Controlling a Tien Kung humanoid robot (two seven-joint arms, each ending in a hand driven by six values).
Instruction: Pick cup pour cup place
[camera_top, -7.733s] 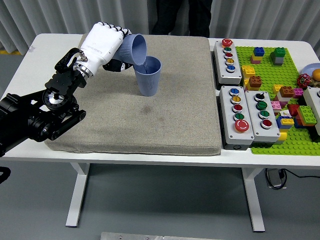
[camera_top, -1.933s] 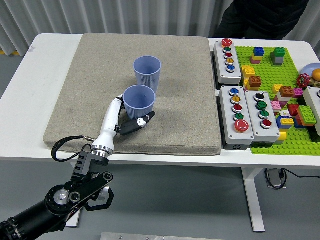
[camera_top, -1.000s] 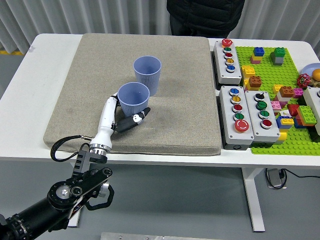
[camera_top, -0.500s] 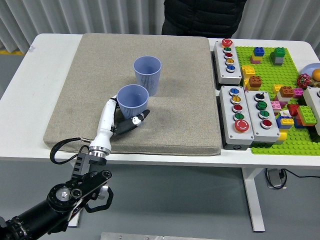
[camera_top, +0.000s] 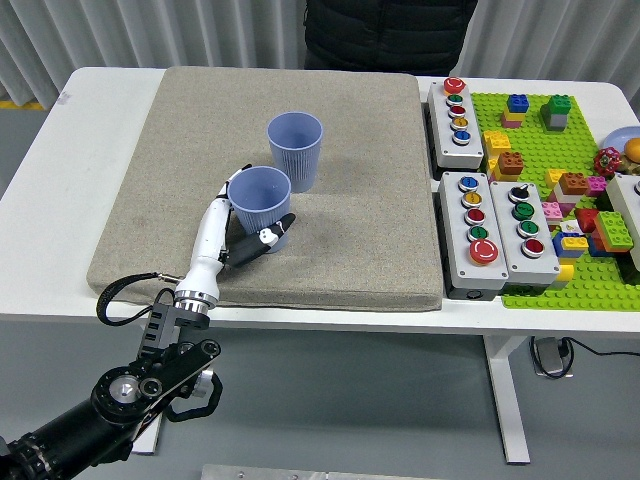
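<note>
Blue ribbed plastic marks both cups on the grey felt mat: the near cup stands upright toward the mat's front left, the far cup upright just behind and to its right, apart from it. The left hand wraps the near cup's lower half, its white and black fingers closed around it; the hand hides the cup's base, so whether it rests on the mat cannot be told. Neither cup's contents are clear. The black forearm runs off the bottom left corner. A person's dark torso is cut off at the top edge, behind the white bench.
</note>
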